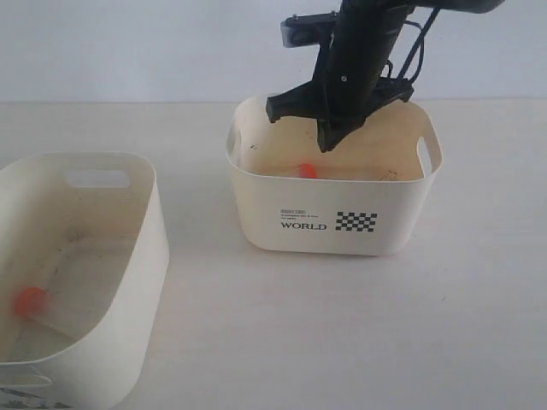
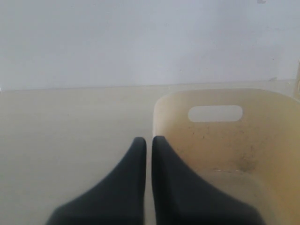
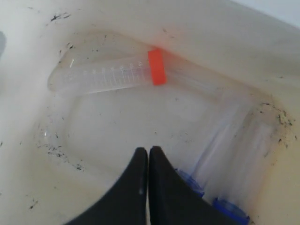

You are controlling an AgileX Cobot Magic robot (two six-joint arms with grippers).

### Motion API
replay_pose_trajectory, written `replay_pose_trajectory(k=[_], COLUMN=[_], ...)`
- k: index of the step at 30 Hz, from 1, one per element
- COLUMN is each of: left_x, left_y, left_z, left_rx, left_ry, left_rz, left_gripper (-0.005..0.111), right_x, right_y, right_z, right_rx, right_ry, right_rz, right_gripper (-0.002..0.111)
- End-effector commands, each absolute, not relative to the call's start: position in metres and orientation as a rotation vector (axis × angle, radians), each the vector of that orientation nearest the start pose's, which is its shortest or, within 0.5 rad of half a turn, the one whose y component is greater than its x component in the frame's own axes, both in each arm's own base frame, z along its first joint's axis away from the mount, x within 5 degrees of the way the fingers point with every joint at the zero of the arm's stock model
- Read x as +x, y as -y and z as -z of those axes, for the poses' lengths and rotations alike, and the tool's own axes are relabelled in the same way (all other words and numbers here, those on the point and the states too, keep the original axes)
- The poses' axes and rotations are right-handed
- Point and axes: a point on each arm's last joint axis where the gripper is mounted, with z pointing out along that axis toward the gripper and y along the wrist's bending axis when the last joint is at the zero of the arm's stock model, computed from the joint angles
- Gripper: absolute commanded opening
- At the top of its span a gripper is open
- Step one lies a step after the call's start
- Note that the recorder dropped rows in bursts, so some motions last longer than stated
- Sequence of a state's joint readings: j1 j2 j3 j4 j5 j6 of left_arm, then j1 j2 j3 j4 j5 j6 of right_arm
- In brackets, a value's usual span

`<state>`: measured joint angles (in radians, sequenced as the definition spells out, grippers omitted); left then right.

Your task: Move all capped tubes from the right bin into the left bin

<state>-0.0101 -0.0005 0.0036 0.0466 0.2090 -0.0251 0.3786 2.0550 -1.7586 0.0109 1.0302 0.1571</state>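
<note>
Item: right bin (image 1: 329,226), cream, printed "WORLD" with a checkered patch, stood on the table (image 1: 342,342) at about 1 o'clock from the centre of the exterior view. Contents: one orange-capped tube (image 3: 157,66), clear-bodied, lay on its side along the foot of a wall; its cap (image 1: 306,171) showed just over the near rim in the exterior view. Blue-capped tubes (image 3: 229,208), with two blue caps visible, lay side by side against another wall, partly hidden behind the claw. Item: left bin (image 1: 128,256), larger, plain cream, scuffed inside, stood at 8 o'clock, well apart from the right bin. Contents: a second orange-capped tube (image 1: 32,301), blurred, on the floor at its 9 o'clock side. Item: right claw (image 1: 327,143), black, clenched with fingers pressed together and grasping nothing, hung within the mouth of the right bin; its tips did not touch the floor. Item: left claw (image 2: 149,140), clenched and empty, sat just beside the left bin's (image 2: 262,140) rim.
</note>
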Motion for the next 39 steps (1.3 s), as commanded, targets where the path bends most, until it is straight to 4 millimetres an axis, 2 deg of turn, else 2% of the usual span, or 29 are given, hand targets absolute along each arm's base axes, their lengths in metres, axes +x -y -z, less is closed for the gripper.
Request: replay_pose_trajectory(k=[1,2,4,6,8,12,20,30,39], left_x=[0.056,0.056,0.056,0.056,0.056,0.056,0.056,0.056,0.056], left_y=[0.0,0.0,0.0,0.0,0.0,0.0,0.0,0.0,0.0], left_z=[-0.194,-0.194,-0.194,-0.194,-0.194,-0.194,-0.194,-0.194,-0.194], left_rx=[0.012,0.012,0.012,0.012,0.012,0.012,0.012,0.012,0.012], left_ry=[-1.692,-1.692,-1.692,-1.692,-1.692,-1.692,-1.691,-1.693,-1.693], left_rz=[-0.011,-0.011,-0.011,-0.011,-0.011,-0.011,-0.011,-0.011,-0.011], left_gripper=[0.004,0.004,0.004,0.004,0.004,0.004,0.004,0.004,0.004], right_x=[0.416,0.416,0.417,0.42,0.423,0.428,0.431,0.434,0.44], right_y=[-0.171,-0.174,-0.177,-0.179,-0.18,-0.183,-0.187,-0.189,-0.189], right_z=[-0.226,-0.223,-0.216,-0.212,-0.209,-0.21,-0.209,-0.193,-0.174], right_rx=[-0.308,-0.325,-0.322,-0.302,-0.243,-0.116,-0.031,0.29,0.646], right_ry=[-2.826,-2.83,-2.837,-2.832,-2.819,-2.77,-2.751,-2.785,-2.76], right_rz=[-0.211,-0.242,-0.285,-0.297,-0.309,-0.373,-0.445,-0.499,-0.531], right_gripper=[0.013,0.019,0.04,0.054,0.06,0.061,0.061,0.061,0.061])
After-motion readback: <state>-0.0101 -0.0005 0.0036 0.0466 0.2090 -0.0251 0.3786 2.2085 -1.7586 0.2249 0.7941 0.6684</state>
